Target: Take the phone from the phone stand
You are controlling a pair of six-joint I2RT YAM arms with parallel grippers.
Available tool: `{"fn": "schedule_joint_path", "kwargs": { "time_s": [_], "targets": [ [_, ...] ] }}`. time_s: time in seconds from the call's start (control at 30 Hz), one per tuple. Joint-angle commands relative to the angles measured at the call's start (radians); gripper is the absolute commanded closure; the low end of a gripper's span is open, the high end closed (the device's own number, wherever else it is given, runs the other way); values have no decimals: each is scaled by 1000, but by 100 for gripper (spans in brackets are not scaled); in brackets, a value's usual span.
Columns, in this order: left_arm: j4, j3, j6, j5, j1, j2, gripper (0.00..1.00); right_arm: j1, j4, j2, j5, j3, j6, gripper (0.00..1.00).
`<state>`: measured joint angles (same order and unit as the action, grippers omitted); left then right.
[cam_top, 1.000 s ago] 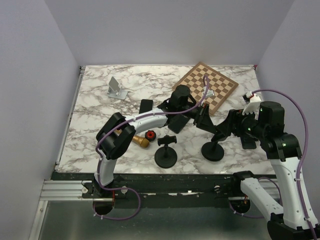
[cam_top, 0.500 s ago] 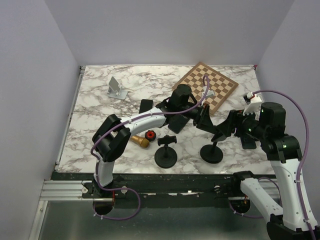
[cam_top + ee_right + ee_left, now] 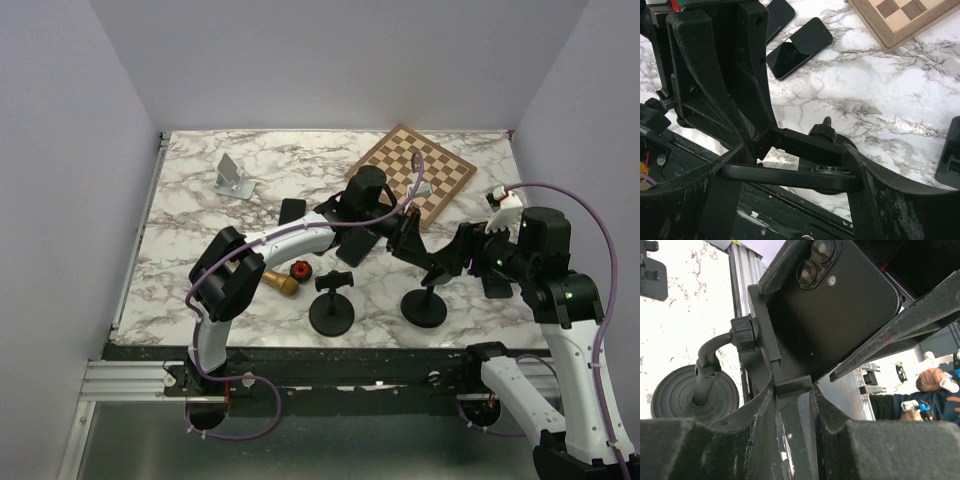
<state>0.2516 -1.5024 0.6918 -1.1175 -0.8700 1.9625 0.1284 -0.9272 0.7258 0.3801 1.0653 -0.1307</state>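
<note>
The black phone [image 3: 840, 305] sits in the cradle of a black phone stand [image 3: 715, 352], camera lenses at the top. The stand's round base [image 3: 425, 305] rests on the marble table near the front. My left gripper [image 3: 398, 238] reaches across from the left and is shut on the cradle's lower foot [image 3: 792, 387]. My right gripper [image 3: 440, 262] is shut across the phone, which shows edge-on as a slim black bar [image 3: 790, 176] between its fingers. The stand's knob [image 3: 825, 132] is just behind.
A second black stand [image 3: 332, 310] stands left of this one. Two loose phones [image 3: 799, 47] [image 3: 777, 15] lie flat behind. A chessboard [image 3: 412, 172] is at the back right and a silver stand [image 3: 232, 177] at the back left. A wooden handle-like object and a round red object lie at front left.
The left arm's elbow has shifted slightly. Both grippers have stayed at the stand and phone.
</note>
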Motion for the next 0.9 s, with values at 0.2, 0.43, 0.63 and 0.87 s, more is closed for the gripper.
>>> {"fn": "schedule_joint_path", "kwargs": {
  "time_s": [0.2, 0.43, 0.63, 0.87],
  "targets": [
    [57, -47, -60, 152, -18, 94, 100, 47, 88, -28, 486, 27, -157, 99],
    [8, -25, -127, 235, -21, 59, 100, 46, 61, -43, 474, 46, -194, 99],
    [62, 59, -139, 356, -30, -9, 100, 46, -9, -40, 308, 104, -277, 99],
    [83, 114, -120, 385, -32, -55, 100, 46, -48, -16, 83, 186, -298, 99]
  ]
}}
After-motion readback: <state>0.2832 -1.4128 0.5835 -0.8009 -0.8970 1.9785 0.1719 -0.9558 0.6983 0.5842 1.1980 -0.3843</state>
